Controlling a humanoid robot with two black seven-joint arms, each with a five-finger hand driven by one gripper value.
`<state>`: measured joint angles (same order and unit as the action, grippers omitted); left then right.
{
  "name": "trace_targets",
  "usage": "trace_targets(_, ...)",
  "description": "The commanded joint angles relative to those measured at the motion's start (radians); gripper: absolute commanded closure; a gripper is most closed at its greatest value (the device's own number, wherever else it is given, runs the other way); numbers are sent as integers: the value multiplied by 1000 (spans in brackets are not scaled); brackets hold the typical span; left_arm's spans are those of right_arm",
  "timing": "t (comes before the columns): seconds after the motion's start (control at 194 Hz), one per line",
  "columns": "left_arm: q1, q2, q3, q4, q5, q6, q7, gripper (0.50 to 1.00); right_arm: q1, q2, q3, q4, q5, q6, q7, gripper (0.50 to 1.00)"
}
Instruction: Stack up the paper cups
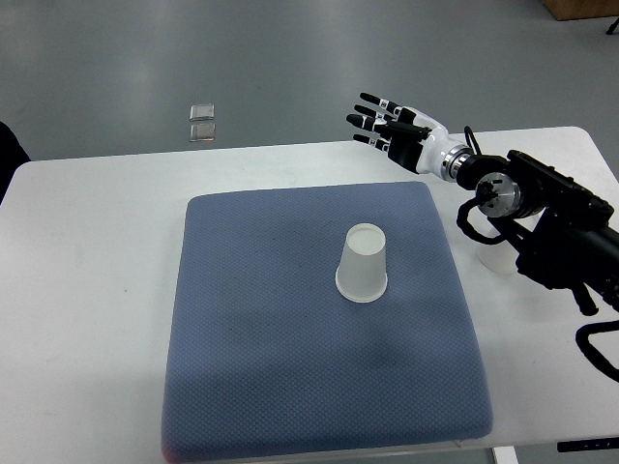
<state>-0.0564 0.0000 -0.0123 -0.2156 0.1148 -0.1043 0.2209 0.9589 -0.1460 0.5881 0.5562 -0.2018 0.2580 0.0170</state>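
Top view: cup (363, 265) alone on mat (251, 367)

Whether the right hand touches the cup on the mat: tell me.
Apart. The top view shows the right hand open beyond the mat's far edge, bare mat between it and the cup.

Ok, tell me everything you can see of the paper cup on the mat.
The paper cup is plain white, apparently thin paper, and stands upside down: closed base up, wider rim down on the blue-grey mat. It sits upright, right of the mat's middle. Only the mat touches it. The right hand is well beyond it, fingers spread, holding nothing.
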Motion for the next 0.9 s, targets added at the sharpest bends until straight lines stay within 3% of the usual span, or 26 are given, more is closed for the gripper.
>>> trace_targets(0.0, 0, 0, 0, -2, 0, 0, 0, 500, 64, -40, -115, 10, -71, 6, -28, 570)
trace_targets(0.098, -2, 0, 2, -2, 0, 0, 0, 500, 103, -76, -180, 30, -102, 24, -48, 570)
trace_targets(0.283, -2, 0, 0, -4, 2, -2, 0, 500, 331, -227, -582, 142, -194, 167, -104, 570)
trace_targets(0.34, -2, 0, 2, -4, 2, -2, 0, 500, 345, -231, -602, 148, -197, 173, -108, 570)
trace_targets(0.345, -2, 0, 2, -5, 2, -2, 0, 500, 415, -253, -698, 177, -215, 200, -117, 570)
trace_targets(0.361, -3, 0, 2, -7, 2, -2, 0, 500, 448, -259, -737, 191, -220, 211, -121, 570)
trace_targets(0.551, -3, 0, 2, -13, 2, -3, 0, 500, 701, -297, -1033, 363, -234, 323, -189, 570)
trace_targets(0.706, -3, 0, 2, -22, 2, -3, 0, 500, 914, -296, -1192, 527, -237, 345, -190, 570)
trace_targets(0.897, -5, 0, 2, -33, 2, -3, -2, 500, 1092, -264, -1340, 616, -240, 353, -190, 570)
